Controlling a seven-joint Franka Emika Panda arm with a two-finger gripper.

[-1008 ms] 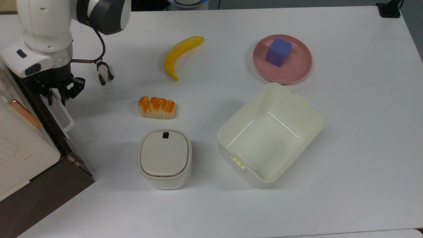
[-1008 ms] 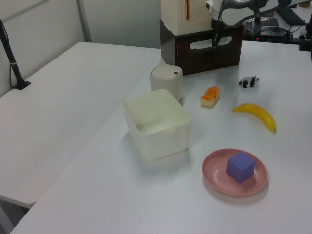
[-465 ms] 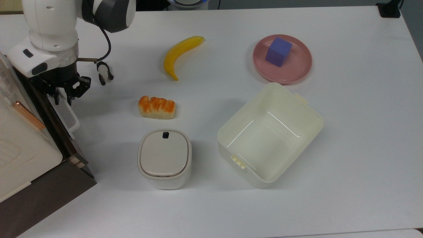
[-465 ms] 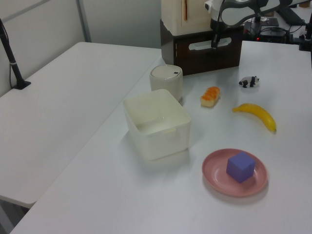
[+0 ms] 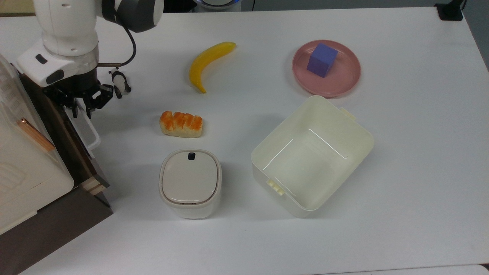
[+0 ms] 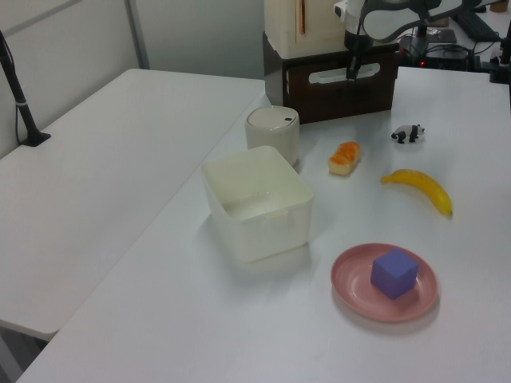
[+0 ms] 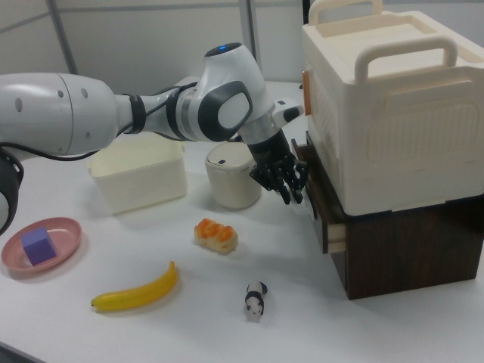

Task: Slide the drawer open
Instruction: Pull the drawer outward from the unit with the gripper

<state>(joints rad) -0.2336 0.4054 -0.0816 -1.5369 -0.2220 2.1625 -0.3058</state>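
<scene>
Bread loaf (image 5: 181, 124) and bin (image 5: 190, 183) front the drawer (image 5: 78, 143).

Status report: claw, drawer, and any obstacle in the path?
Claw at the white handle. Drawer partly out of the cabinet. Bread loaf and lidded bin ahead, apart from it.

A lab is suggested: toy food is laid on a white desk (image 5: 420, 152) beside plain partition walls (image 6: 192, 32).

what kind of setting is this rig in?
Probably a robotics lab: a Franka arm works at a plain white table set with props, a toy banana, a bread loaf and a purple cube on a pink plate.
</scene>
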